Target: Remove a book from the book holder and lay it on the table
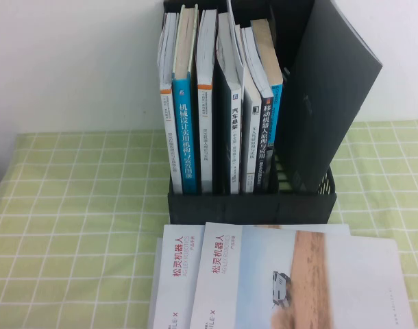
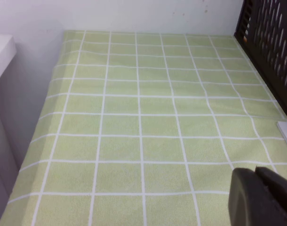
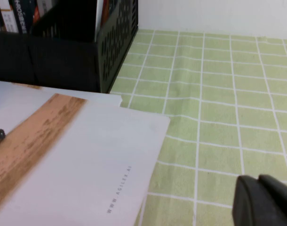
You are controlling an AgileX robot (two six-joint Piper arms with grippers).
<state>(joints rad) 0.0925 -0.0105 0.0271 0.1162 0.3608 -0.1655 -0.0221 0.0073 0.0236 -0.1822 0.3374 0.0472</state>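
We noted the book (image 1: 332,103) leaning upright at the book holder's (image 1: 250,205) right end, nearer the right gripper (image 3: 266,202); left gripper (image 2: 261,197) parked. Both grippers were closed.

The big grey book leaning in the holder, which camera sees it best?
The high view: the grey book leans in the holder, fully visible. Neither wrist view shows it; the left gripper and right gripper sit raised over the table.
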